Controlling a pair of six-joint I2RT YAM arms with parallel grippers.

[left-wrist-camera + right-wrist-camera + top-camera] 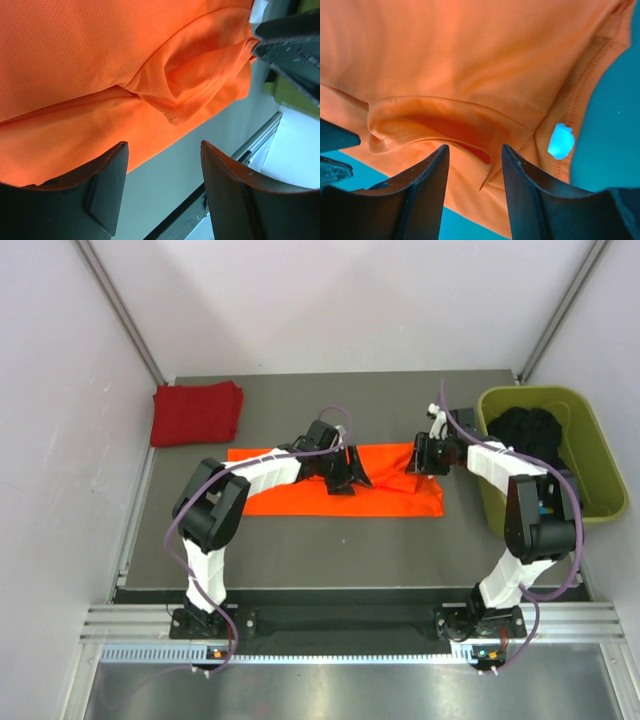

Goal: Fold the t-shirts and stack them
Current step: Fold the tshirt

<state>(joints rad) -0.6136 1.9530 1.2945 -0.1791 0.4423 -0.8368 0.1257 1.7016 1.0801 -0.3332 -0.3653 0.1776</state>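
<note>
Spread jaws of your left gripper (pixel 164 150) and right gripper (pixel 475 150) hang just over the orange t-shirt (pixel 290 498), gripping nothing.

You look to be partway through folding. The orange t-shirt lies as a long flat band across the middle of the table (pixel 300 550), and both grippers sit over its right half with a raised hem fold just ahead of each one's fingertips. The dark red t-shirt (pixel 195 412) lies folded at the far left corner, well apart, so the stack probably belongs there. Next you likely need to lower each gripper onto its hem fold, close on every layer, and carry the right end over toward the left, keeping the edges level. Stay clear of the green tub (pixel 530 390) beside your right arm.
</note>
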